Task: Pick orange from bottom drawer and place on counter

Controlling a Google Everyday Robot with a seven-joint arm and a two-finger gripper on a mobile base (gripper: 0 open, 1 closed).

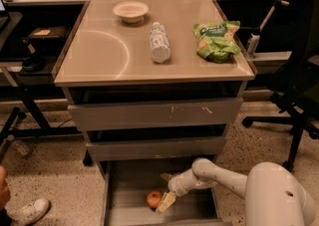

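The orange (154, 199) lies on the floor of the open bottom drawer (129, 205), near its middle. My gripper (164, 192) is down inside the drawer, just right of the orange and close against it. It is open, and one pale finger (166, 202) lies beside the fruit without closing on it. The white arm (214, 175) reaches in from the lower right. The counter (109, 56) is the beige cabinet top above, with a faint curved arc mark.
On the counter stand a white bowl (130, 11), a lying plastic bottle (159, 43) and a green chip bag (216, 40). The two upper drawers (154, 115) stand slightly out above the gripper. An office chair (299, 95) is at right. A person's shoe (30, 212) is at lower left.
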